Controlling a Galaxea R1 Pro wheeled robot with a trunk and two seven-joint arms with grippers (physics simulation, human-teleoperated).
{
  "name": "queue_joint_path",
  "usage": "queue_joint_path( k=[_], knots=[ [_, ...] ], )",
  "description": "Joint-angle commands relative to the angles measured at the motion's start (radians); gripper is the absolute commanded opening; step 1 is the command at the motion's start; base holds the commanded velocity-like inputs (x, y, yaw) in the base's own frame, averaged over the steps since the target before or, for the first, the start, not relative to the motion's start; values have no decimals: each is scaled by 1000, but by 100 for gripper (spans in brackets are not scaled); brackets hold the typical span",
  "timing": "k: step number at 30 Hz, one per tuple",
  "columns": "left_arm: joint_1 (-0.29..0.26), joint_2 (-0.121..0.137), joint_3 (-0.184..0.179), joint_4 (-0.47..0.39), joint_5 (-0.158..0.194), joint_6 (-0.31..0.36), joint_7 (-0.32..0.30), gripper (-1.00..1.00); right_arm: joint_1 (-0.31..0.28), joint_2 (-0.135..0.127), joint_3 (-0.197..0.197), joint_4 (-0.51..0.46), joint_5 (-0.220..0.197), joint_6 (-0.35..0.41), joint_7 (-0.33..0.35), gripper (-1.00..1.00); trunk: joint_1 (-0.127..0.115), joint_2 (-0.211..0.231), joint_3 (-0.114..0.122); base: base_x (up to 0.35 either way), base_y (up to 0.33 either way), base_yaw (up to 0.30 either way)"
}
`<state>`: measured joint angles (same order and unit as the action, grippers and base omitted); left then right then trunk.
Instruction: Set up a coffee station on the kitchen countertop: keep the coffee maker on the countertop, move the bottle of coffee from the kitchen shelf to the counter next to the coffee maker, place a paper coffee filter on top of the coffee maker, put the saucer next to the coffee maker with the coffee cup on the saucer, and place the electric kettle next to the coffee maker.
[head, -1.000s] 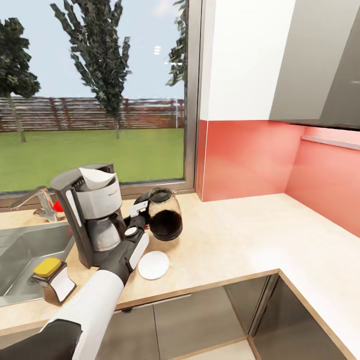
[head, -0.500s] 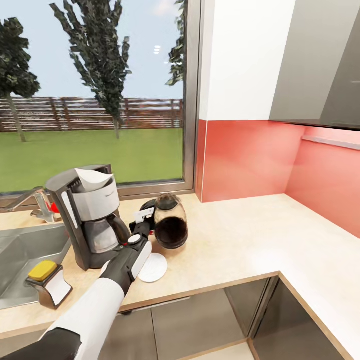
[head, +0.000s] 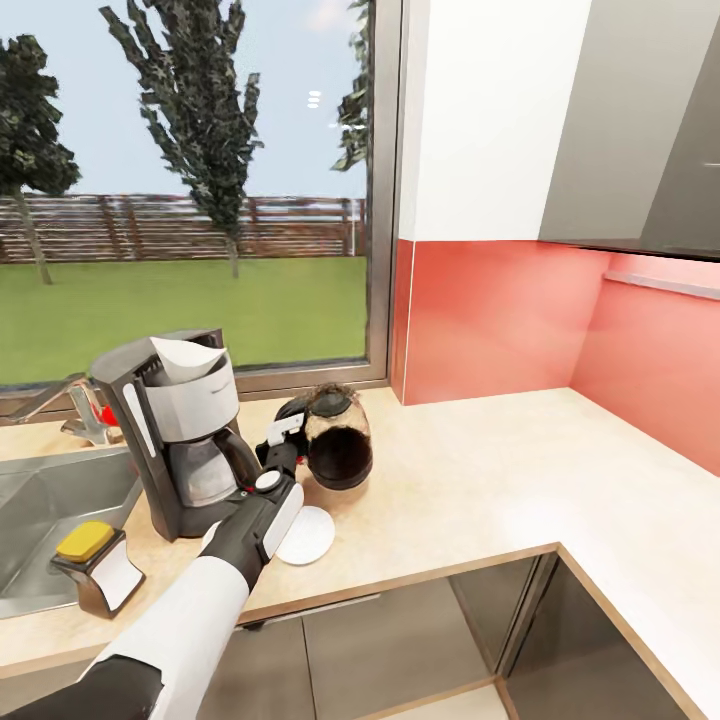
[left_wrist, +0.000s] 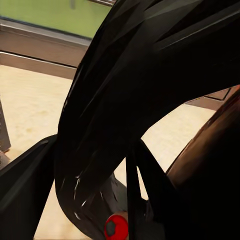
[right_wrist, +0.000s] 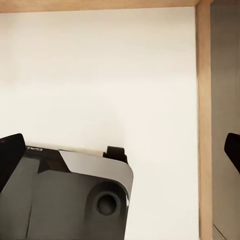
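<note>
Left gripper (head: 283, 447): black two-fingered gripper on the white and black left arm, closed on the handle of the dark glass electric kettle (head: 335, 448) (in the left wrist view the black handle loop (left_wrist: 125, 100) fills most of the frame).
Kettle: upright, at or just above the beige countertop (head: 480, 480), just right of the coffee maker; contact with the counter cannot be told.
Coffee maker: black and grey drip coffee maker (head: 180, 435) standing on the counter left of the kettle, near the steel sink (head: 40, 510).
Filter: white paper coffee filter (head: 190, 355) sitting in the top of the coffee maker.
Saucer: white round saucer (head: 308, 532) flat on the counter, near side of the kettle, partly behind the left arm.
Right gripper: two dark fingertips (right_wrist: 10, 160) apart at the frame edges, jaws open, nothing between them.
</note>
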<state>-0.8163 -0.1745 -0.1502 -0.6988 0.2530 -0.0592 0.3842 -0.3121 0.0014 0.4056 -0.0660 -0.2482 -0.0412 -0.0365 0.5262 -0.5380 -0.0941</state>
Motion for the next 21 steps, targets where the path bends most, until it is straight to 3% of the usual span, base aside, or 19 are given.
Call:
queue_joint_path(
  k=[1, 21],
  knots=[
    [-1, 0, -3, 6, 2, -7, 4, -100, -1, 0, 9, 1, -9, -3, -3, 100, 0, -2, -2, 0, 0, 0],
    [-1, 0, 0, 65, 6, -37, 4, -100, -1, -1, 9, 2, -8, -3, -3, 100, 0, -2, -2, 0, 0, 0]
  ],
)
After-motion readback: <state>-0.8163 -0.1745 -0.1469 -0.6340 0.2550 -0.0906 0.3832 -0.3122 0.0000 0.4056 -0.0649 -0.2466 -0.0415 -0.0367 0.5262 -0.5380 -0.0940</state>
